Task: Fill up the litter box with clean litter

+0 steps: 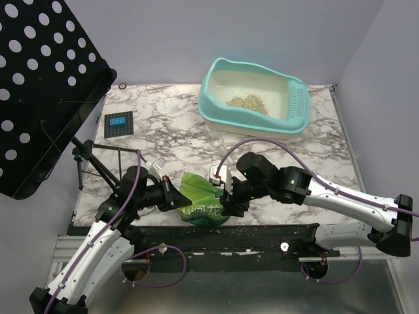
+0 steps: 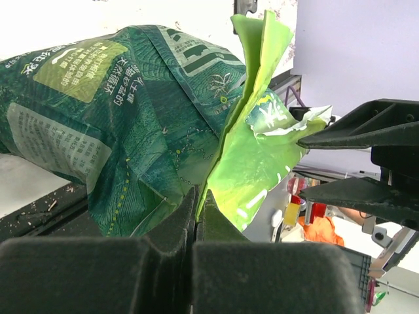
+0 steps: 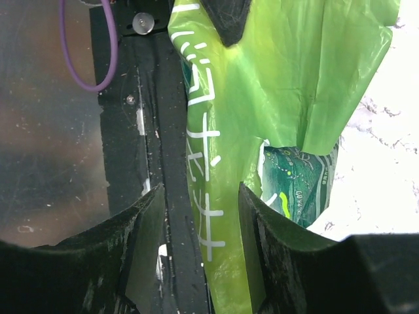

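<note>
The turquoise litter box (image 1: 251, 125) sits at the far right of the table with a small pile of beige litter (image 1: 247, 102) inside. A crinkly green bag (image 1: 203, 199) lies at the near edge between my grippers. My left gripper (image 1: 171, 196) is shut on the bag's light-green edge, seen close in the left wrist view (image 2: 198, 203). My right gripper (image 1: 226, 195) is open, and the bag's light-green flap (image 3: 216, 196) hangs between its spread fingers (image 3: 268, 229). The bag's dark printed body shows in the left wrist view (image 2: 131, 118).
A clear plastic scoop (image 1: 215, 136) lies on the marble between the bag and the litter box. A small black device with a blue screen (image 1: 119, 123) sits at the far left. A black perforated panel (image 1: 39, 85) on a stand overhangs the left side. Spilled grains dot the near black rail (image 1: 275, 230).
</note>
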`<state>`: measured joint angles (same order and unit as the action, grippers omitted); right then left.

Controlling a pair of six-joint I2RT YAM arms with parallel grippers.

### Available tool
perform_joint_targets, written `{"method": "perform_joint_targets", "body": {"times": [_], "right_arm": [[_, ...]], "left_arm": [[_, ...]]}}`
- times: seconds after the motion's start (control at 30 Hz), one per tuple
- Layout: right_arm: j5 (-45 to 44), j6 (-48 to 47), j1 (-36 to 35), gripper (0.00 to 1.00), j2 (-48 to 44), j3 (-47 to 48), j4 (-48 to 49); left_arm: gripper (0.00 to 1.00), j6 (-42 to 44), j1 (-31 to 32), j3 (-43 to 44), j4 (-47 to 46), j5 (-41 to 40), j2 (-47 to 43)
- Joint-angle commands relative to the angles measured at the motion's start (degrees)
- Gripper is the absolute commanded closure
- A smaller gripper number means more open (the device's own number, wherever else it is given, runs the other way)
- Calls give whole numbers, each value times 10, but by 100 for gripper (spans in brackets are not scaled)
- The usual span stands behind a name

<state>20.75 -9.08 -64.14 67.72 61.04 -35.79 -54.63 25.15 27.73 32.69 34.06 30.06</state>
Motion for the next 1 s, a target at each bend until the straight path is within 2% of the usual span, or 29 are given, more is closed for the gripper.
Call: {"method": "perform_joint_targets", "body": {"times": [0.0,0.37,0.6,0.67,0.7,0.77,0.87,0.9,0.97], "right_arm": [[-41,-23,-10,43,6,-14,30],[-15,-36,-17,43,35,-29,45],[-30,-20,-23,44,53,-57,46],[-39,-17,-24,53,50,-65,46],[-45,-16,-23,65,49,-69,44],[-56,-16,-24,97,45,-73,38],[-71,-12,-23,100,36,-77,27],[-83,-9,-23,100,33,-78,23],[-91,-4,-23,100,27,-77,15]], "left_arm": [[100,-6,-4,-10,47,-44,6],[100,-5,-4,-12,40,-40,10],[100,-7,-4,-13,27,-35,14],[100,-7,-4,-14,26,-34,14],[100,-7,-4,-14,25,-33,13],[100,-6,-4,-12,21,-30,15],[99,2,-4,-6,11,-32,17],[95,12,-4,5,10,-38,18],[70,50,-4,45,26,-77,23]]}}
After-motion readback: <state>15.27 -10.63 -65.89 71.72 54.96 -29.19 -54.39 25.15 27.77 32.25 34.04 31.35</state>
